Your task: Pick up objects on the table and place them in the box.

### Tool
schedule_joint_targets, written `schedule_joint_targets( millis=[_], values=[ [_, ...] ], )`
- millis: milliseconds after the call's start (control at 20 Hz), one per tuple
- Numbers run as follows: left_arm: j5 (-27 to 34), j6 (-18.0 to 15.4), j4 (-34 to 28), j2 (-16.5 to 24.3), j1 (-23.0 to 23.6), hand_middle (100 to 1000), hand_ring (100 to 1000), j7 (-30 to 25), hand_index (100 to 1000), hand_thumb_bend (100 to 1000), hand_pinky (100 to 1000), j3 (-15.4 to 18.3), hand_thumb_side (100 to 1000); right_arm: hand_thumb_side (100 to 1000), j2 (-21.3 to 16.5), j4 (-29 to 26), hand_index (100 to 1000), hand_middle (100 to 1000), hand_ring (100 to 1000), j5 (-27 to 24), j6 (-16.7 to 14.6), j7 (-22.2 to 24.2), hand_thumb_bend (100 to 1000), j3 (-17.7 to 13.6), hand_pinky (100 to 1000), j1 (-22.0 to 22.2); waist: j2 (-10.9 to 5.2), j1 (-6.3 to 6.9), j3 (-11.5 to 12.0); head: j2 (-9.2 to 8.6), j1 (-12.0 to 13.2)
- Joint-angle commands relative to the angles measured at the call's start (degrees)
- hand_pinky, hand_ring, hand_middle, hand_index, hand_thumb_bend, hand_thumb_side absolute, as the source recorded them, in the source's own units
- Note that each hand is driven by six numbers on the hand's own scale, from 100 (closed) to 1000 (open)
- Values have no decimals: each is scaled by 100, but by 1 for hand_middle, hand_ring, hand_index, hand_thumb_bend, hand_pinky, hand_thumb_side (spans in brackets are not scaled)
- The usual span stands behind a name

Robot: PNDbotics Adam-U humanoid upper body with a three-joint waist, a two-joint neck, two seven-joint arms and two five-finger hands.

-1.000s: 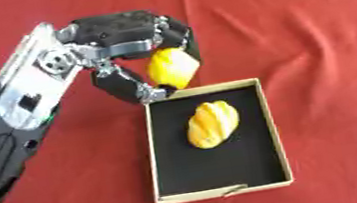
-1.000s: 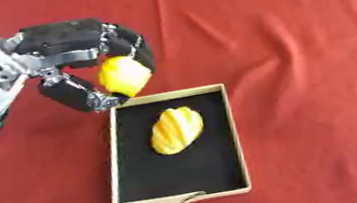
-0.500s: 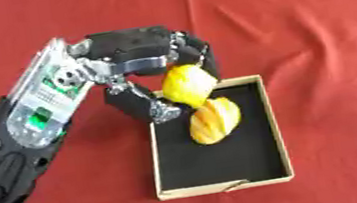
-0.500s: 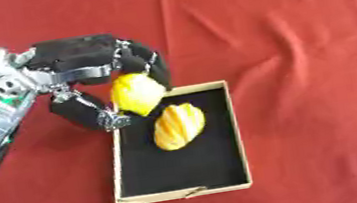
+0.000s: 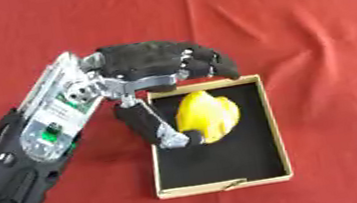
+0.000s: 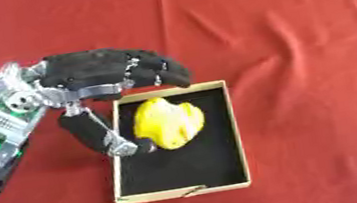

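Note:
My left hand (image 5: 148,66) hangs over the back left corner of the tan box (image 5: 275,129) with its black lining. Its fingers (image 5: 210,66) spread above the box's far rim and its thumb (image 5: 152,125) reaches down along the left wall. The hand is open. Two yellow fruit-like objects (image 5: 207,117) lie pressed together in the back half of the box and read as one lump. The thumb's tip touches the lump's lower left, and a gap shows between the fingers and its top. My right hand is out of sight.
A red cloth (image 5: 312,28) with soft wrinkles covers the whole table. The box's front half (image 6: 184,171) shows bare black lining. My left forearm (image 5: 23,162) crosses the lower left of the view.
The left hand moved down and right over the box with the yellow object. Its fingers have spread, and the object now lies in the box against the other yellow one.

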Motion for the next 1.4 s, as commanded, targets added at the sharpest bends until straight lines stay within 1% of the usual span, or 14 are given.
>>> schedule_joint_targets(
  millis=[50, 200, 400, 500, 600, 650, 700, 800, 1050, 1100, 1200, 1250, 1300, 1400],
  values=[
    [-126, -1021, -107, 52, -58, 957, 1000, -907, 1000, 441, 1000, 114, 723, 506, -121, -92, 815, 755, 947, 44, -11, 3, 100, -79, 967, -13, -139, -15, 5, 10, -54],
    [-168, -986, -136, 48, -44, 967, 1000, -803, 1000, 436, 1000, 159, 724, 504, -109, -92, 815, 755, 948, 48, -15, 2, 100, -86, 968, -1, -135, -28, 6, 7, -121],
    [-101, -893, -212, 41, -38, 959, 1000, -630, 998, 401, 1000, 242, 694, 503, -87, -92, 816, 756, 949, 53, -21, 1, 100, -99, 969, 17, -131, -45, 19, -10, -186],
    [23, -791, -331, 34, -30, 952, 1000, -443, 990, 345, 1000, 367, 671, 503, -75, -92, 815, 756, 949, 59, -22, -2, 100, -108, 969, 34, -131, -57, 30, -17, -216],
    [234, -619, -526, 63, -21, 924, 975, -123, 963, 166, 977, 577, 559, 502, -66, -92, 816, 756, 949, 63, -26, -10, 100, -116, 969, 47, -135, -71, 43, -23, -241],
    [365, -492, -652, 106, -6, 919, 965, 116, 959, 120, 969, 717, 549, 502, -66, -92, 816, 756, 949, 64, -32, -15, 100, -119, 969, 51, -138, -76, 50, -29, -251],
    [531, -362, -794, 171, 34, 918, 959, 403, 959, 100, 967, 882, 541, 502, -65, -92, 816, 756, 948, 62, -38, -25, 100, -124, 968, 54, -140, -81, 61, -40, -264],
    [836, -107, -1039, 344, 157, 909, 939, 982, 946, 100, 950, 1213, 494, 503, -65, -92, 815, 756, 948, 56, -51, -50, 100, -135, 968, 59, -143, -91, 85, -65, -291],
    [1511, 752, -1437, 995, 860, 891, 899, 2913, 910, 100, 923, 2340, 552, 501, -81, -92, 815, 757, 944, 29, -171, -172, 100, -173, 965, 75, -121, -138, 149, -149, -379],
    [1651, 908, -1510, 1096, 1027, 858, 866, 3313, 891, 100, 902, 2602, 578, 502, -78, -92, 815, 756, 943, 23, -207, -206, 100, -183, 963, 77, -109, -156, 163, -167, -400],
    [1941, 1143, -1719, 1262, 1340, 842, 842, 4117, 886, 100, 886, 3082, 611, 503, -62, -92, 814, 756, 942, -2, -295, -279, 100, -194, 962, 70, -82, -192, 176, -209, -429],
    [2071, 1188, -1794, 1323, 1459, 839, 838, 4459, 887, 100, 883, 3265, 611, 504, -51, -92, 814, 756, 942, -18, -336, -308, 100, -193, 962, 65, -69, -211, 180, -227, -439],
    [2192, 1143, -1831, 1367, 1554, 831, 830, 4788, 887, 100, 878, 3440, 604, 507, -34, -92, 814, 756, 940, -43, -377, -336, 100, -191, 961, 51, -57, -233, 186, -245, -450],
    [2402, 886, -1858, 1438, 1747, 832, 834, 5422, 891, 100, 878, 3747, 602, 517, 8, -92, 813, 756, 940, -144, -461, -388, 100, -181, 962, -5, -33, -267, 192, -285, -453]
  ],
)
